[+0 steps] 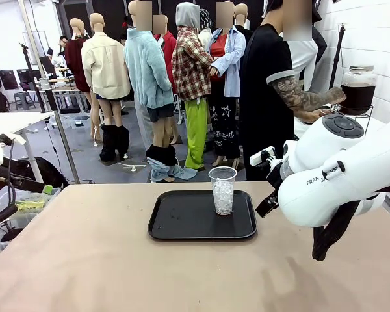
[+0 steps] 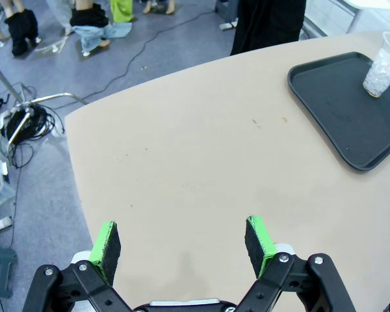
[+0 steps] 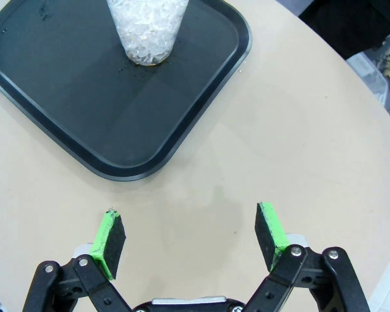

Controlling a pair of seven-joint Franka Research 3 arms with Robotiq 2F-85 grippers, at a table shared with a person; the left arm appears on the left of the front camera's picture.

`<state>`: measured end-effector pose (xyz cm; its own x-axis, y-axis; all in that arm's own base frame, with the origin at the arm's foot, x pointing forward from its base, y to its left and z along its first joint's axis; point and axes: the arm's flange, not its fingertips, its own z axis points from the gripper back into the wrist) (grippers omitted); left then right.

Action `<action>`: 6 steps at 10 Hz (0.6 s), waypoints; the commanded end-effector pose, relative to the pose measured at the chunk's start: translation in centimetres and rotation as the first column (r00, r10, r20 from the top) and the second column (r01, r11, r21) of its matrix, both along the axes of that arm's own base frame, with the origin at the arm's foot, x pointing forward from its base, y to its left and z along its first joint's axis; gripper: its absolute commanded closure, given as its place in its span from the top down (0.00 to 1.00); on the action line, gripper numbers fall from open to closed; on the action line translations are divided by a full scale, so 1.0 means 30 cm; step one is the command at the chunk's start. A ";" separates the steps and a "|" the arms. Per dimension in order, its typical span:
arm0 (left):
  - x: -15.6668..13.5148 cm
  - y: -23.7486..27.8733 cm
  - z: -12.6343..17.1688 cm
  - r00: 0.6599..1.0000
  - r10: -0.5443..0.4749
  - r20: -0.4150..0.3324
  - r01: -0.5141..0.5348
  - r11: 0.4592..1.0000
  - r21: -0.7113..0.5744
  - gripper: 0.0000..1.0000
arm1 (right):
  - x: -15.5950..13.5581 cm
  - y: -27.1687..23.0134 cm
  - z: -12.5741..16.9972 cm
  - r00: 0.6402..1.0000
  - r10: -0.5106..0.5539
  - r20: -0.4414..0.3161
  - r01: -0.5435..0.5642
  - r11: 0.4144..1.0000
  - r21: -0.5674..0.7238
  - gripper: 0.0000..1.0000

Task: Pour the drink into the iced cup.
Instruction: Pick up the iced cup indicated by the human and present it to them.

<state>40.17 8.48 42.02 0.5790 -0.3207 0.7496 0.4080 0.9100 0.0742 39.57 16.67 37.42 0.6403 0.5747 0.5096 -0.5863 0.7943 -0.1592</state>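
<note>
Right tool (image 3: 188, 227) wide open, empty; iced cup (image 3: 147, 29) on tray (image 3: 84, 104) ahead. Left tool (image 2: 182, 235) open, empty.

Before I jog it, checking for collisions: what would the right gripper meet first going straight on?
Probably bare table, just short of the tray; the right gripper is open and empty. Depth is unclear.

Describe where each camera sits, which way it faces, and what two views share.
Front view: between the arms, facing across the table at the person; the right arm shows.
Left wrist view: on the left wrist, looking down at bare table; open left gripper at bottom.
Right wrist view: on the right wrist, looking down at the black tray; open right gripper at bottom.
Shared: both wrist views show the black tray and iced cup.
</note>
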 end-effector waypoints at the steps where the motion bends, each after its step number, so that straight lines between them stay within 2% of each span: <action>1: -0.001 0.001 -0.009 1.000 0.012 0.012 -0.012 1.000 0.002 1.00 | -0.003 0.002 -0.002 1.000 0.001 -0.001 -0.001 1.000 0.000 1.00; 6: -0.001 0.001 -0.009 1.000 0.012 0.012 -0.012 1.000 0.002 1.00 | -0.003 0.002 -0.002 1.000 0.001 -0.001 -0.001 1.000 0.000 1.00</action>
<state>40.17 8.48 42.02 0.5790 -0.3207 0.7496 0.4080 0.9100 0.0742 39.57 16.67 37.42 0.6403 0.5747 0.5096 -0.5863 0.7943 -0.1592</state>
